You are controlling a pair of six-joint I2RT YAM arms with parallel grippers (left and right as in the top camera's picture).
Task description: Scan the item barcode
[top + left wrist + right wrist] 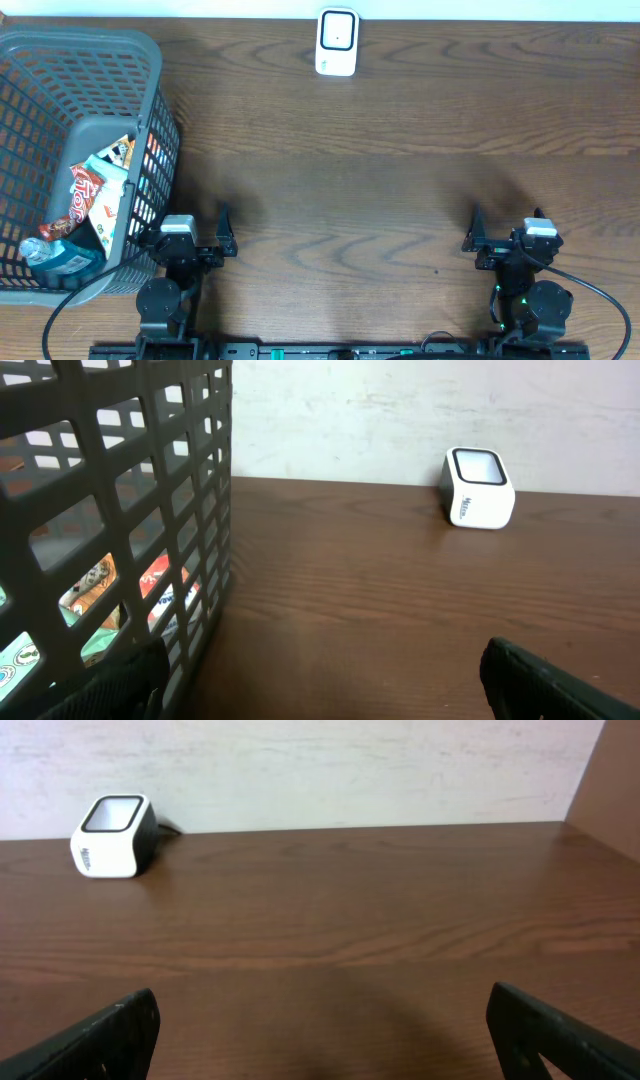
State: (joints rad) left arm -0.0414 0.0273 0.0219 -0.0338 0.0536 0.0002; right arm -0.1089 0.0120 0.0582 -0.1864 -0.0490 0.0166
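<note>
Left gripper and right gripper rest at the desk edge, fingers spread and empty. Snack packets lie in the basket, barcode scanner untouched; scanning apparently not begun.

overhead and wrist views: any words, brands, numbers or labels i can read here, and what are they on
No text can be read with certainty.
White box-shaped barcode scanner: dark print on its side, too small to read.
Red snack packet in the grey plastic mesh basket: white lettering, too blurred to read.
Orange packet beside it: printed, but illegible.
Brown wooden table: no markings.
</note>
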